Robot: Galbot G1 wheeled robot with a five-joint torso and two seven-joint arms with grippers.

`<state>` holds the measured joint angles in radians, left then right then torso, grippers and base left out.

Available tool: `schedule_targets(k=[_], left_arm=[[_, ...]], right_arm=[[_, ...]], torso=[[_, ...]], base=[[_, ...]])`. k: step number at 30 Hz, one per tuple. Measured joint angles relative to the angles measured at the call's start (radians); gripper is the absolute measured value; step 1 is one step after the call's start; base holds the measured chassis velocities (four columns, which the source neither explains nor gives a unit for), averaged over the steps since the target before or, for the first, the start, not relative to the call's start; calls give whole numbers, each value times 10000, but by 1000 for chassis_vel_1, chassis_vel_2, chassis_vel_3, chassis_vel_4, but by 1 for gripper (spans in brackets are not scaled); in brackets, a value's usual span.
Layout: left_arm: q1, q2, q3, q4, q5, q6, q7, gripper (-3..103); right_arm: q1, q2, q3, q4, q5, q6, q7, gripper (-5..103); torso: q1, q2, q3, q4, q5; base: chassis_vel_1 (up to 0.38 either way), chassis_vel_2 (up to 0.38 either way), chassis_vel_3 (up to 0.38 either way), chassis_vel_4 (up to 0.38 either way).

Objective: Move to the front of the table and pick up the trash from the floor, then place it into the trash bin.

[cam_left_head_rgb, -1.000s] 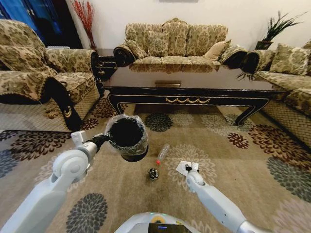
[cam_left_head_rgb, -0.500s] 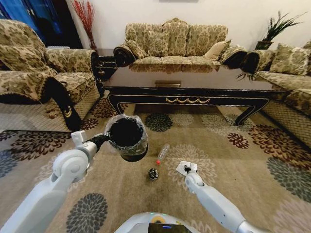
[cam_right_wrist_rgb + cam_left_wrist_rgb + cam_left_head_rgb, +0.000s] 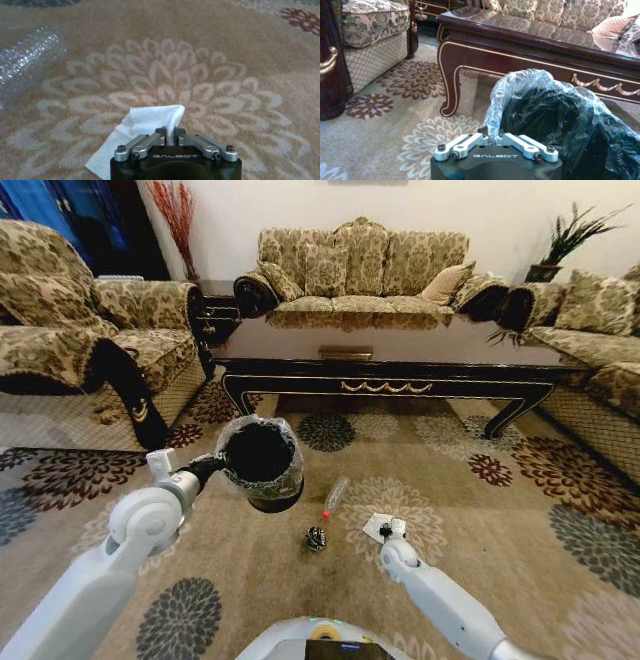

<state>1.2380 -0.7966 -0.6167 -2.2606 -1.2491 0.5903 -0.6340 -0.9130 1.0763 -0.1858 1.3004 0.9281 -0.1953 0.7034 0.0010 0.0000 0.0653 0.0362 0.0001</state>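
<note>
Nearby, bottle (image 3: 335,496) & dark ball (image 3: 316,537) beside right gripper (image 3: 386,530) w/ paper wad (image 3: 145,123).

Patterned carpet (image 3: 560,510): beige ground with dark brown and pale flower medallions, covering the floor. Three-seat sofa (image 3: 362,270) against the far wall, gold damask upholstery, dark rolled arms, cushions propped along the back. Matching sofa (image 3: 70,320) along the left side, dark trim running down its front corner. Further matching sofa (image 3: 590,340) along the right side. Dark side cabinet (image 3: 218,308) in the corner between left and far sofas. Red dried stems (image 3: 178,215) upright behind that cabinet. Green spiky plant (image 3: 570,235) in the far right corner. Blue curtain (image 3: 40,205) at upper left. Plain white wall (image 3: 300,200) behind.
</note>
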Motion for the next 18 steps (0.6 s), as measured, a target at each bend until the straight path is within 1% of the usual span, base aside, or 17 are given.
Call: schedule_targets(k=[2, 4, 5, 8, 9, 12, 13, 14, 15, 16, 17, 18], left_arm=[[0, -3, 2, 0, 5, -3, 1, 3], [0, -3, 2, 0, 8, -5, 1, 3], [3, -1, 2, -2, 17, -7, 1, 3], [40, -6, 4, -14, 36, -12, 2, 3], [40, -6, 4, -14, 36, -12, 2, 3], [170, -56, 78, -55, 100, -13, 1, 3], [238, -60, 132, -66, 142, -13, 2, 3], [238, -60, 132, -66, 142, -13, 2, 3], [337, -57, 230, -69, 217, -12, 4, 3], [406, -35, 342, -69, 278, -4, 5, 3], [406, -35, 342, -69, 278, -4, 5, 3], [464, 20, 477, -67, 314, 16, 12, 3]], right_arm=[[-57, -114, 61, 203, -17, 86, -80, 5], [-82, -171, 87, 307, -19, 122, -116, 5], [-131, -285, 128, 503, -19, 185, -176, 1], [-272, -526, 248, 978, -237, 480, -497, 0], [-272, -526, 248, 978, -237, 480, -497, 0], [-415, -796, 521, 1594, -955, 1301, -1455, 0], [-412, -869, 620, 1742, -1212, 1803, -1979, 0], [-412, -869, 620, 1742, -1212, 1803, -1979, 0], [-343, -943, 755, 1881, -1434, 2640, -2917, 0], [-218, -989, 833, 1951, -1458, 3290, -3691, 0], [-218, -989, 833, 1951, -1458, 3290, -3691, 0], [30, -1034, 897, 2068, -1307, 4024, -4562, 0]], torso=[[0, 0, 0, 0, 0], [0, 0, 0, 0, -1], [0, 0, 0, 0, -1], [0, 0, 0, -1, 0], [0, 0, 0, -1, 0], [0, 0, 0, -2, 0], [0, 0, 0, -1, 0], [0, 0, 0, -1, 0], [0, 0, 0, -2, -2], [0, 0, 0, -1, -1], [0, 0, 0, -1, -1], [0, 0, 0, 1, -1]], base=[[0, 0, 0, 0], [0, 0, 0, 0], [0, 0, 0, 0], [0, 0, 0, 0], [0, 0, 0, 0], [0, 0, 0, 0], [0, 0, 0, 0], [0, 0, 0, 0], [0, 0, 0, 0], [0, 0, 0, 0], [0, 0, 0, 0], [0, 0, 0, 0]])
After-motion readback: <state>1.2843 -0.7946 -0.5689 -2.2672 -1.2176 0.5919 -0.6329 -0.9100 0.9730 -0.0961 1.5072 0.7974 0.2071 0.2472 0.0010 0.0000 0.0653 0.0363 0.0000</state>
